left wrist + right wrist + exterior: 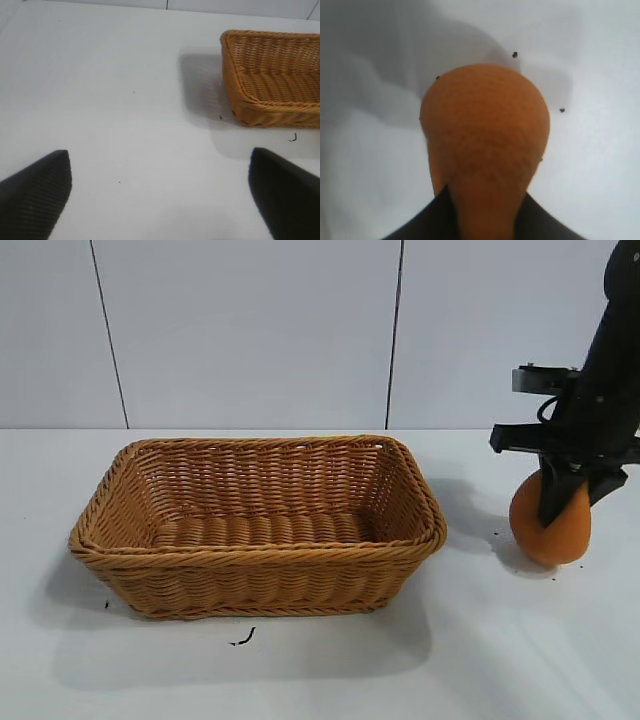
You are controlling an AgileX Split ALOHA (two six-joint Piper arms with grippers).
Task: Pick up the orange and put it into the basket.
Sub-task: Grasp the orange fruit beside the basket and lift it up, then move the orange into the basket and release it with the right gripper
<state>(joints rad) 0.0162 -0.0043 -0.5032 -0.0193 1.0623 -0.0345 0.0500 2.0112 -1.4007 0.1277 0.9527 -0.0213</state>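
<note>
wicker, tan-brown and rectangular, the basket point(257, 525) sits on the white table point(320, 670) toward the left of the exterior view, with sloping woven sides and a braided rim. nothing lies inside it. well apart from it, near the right edge of that view, the orange point(550, 520) rests on the table, round at the bottom and narrowing upward.

the right gripper point(568, 492) points straight down over the fruit, its black fingers point(553, 495) reaching down along the upper part of the orange. in the right wrist view the orange point(485, 145) fills the middle of the picture, and its narrow top sits squeezed between the two dark fingertips point(427, 220), so the jaws are clenched on the orange's top while its base is at the tabletop.

the left gripper point(160, 192) hangs over bare table off to the side of the basket point(272, 80), its two black fingers point(37, 192) spread wide and grasping nothing. a few small dark specks point(243, 638) lie on the table in front of the basket.
</note>
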